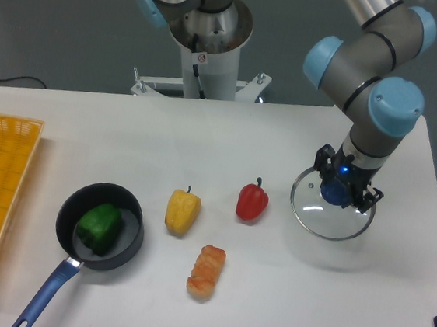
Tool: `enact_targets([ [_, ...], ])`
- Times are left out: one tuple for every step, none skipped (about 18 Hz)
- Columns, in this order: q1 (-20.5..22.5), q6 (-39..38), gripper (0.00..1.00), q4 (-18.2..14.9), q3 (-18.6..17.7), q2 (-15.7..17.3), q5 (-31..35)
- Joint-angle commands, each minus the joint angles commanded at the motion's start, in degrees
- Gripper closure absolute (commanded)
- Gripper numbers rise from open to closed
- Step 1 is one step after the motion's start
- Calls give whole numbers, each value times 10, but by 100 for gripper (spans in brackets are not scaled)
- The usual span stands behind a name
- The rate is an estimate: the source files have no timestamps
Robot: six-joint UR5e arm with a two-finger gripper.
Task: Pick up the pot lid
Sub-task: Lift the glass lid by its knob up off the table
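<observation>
The two-finger gripper point(348, 177) is closed in around the blue knob point(336, 193) of the round, clear, thin-rimmed pot lid point(311, 216), which is to the right of the glossy red pepper point(253, 201). Left of that pepper lies a yellow pepper point(182, 211); farther left, a round black pan point(64, 222) holds a green pepper point(97, 227).

On the white counter point(151, 133), a black pan point(61, 229) with a blue handle point(47, 294) holds a green pepper point(97, 227); to its right lie a yellow pepper point(183, 210), a red pepper point(252, 202) and, nearer the camera, a lumpy orange-brown item point(205, 273); a yellow crate point(1, 187) sits far left
</observation>
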Motion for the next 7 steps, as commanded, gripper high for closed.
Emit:
enact_targets([
  [2, 1, 38, -3, 0, 1, 1],
  [3, 2, 38, -6, 1, 1, 2],
  [3, 2, 38, -9, 1, 1, 10],
  [1, 2, 38, -12, 1, 1, 26],
  [-1, 2, 38, -12, 1, 0, 41],
  [-3, 2, 38, -12, 0, 0, 47],
  [-4, 2, 38, -12, 0, 0, 47],
])
